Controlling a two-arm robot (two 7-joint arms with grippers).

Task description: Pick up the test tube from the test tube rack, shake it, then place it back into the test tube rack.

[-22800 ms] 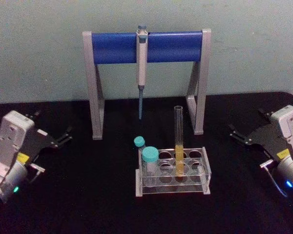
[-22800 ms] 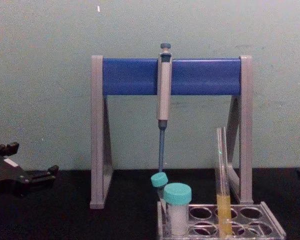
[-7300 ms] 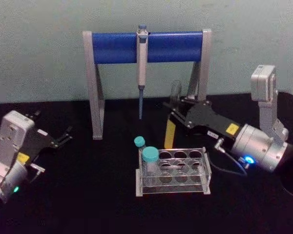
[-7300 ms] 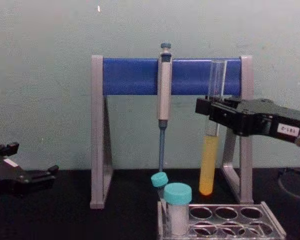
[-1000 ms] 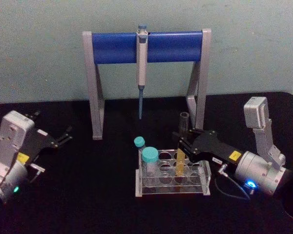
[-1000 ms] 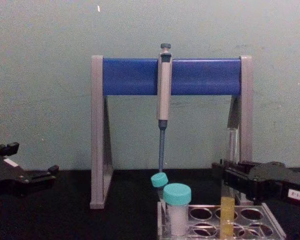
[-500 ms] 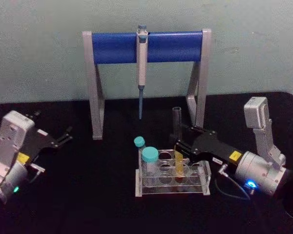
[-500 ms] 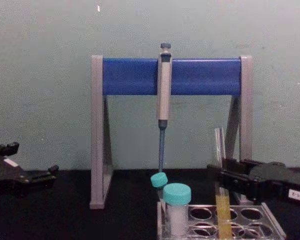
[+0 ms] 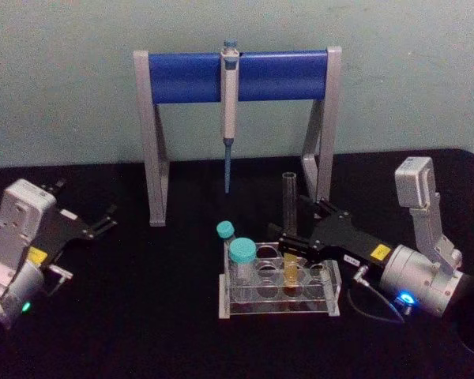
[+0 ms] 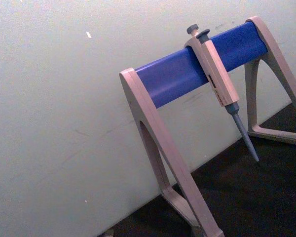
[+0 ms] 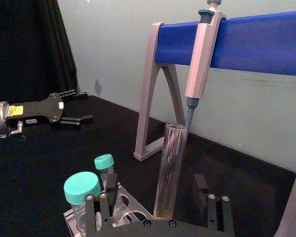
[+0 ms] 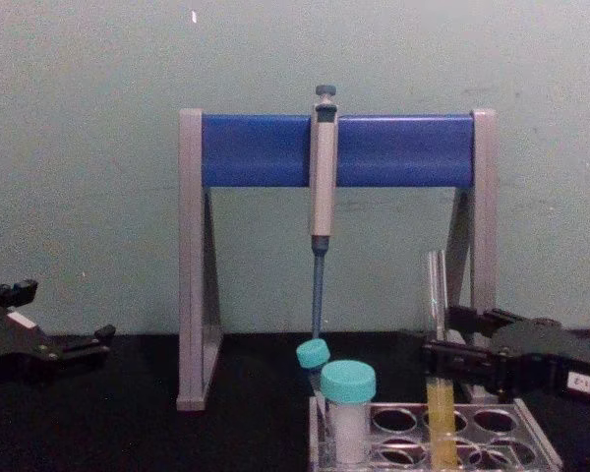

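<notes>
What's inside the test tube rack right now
The test tube rack holds the tall test tube with yellow-orange liquid, standing upright between the open fingers of the right gripper. Two teal-capped tubes sit at its left end. Other holes look empty; the tube's bottom is hard to see.

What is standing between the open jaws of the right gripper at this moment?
The test tube stands upright in the test tube rack between the jaws of the right gripper, which are spread apart, as seen in the head view.
</notes>
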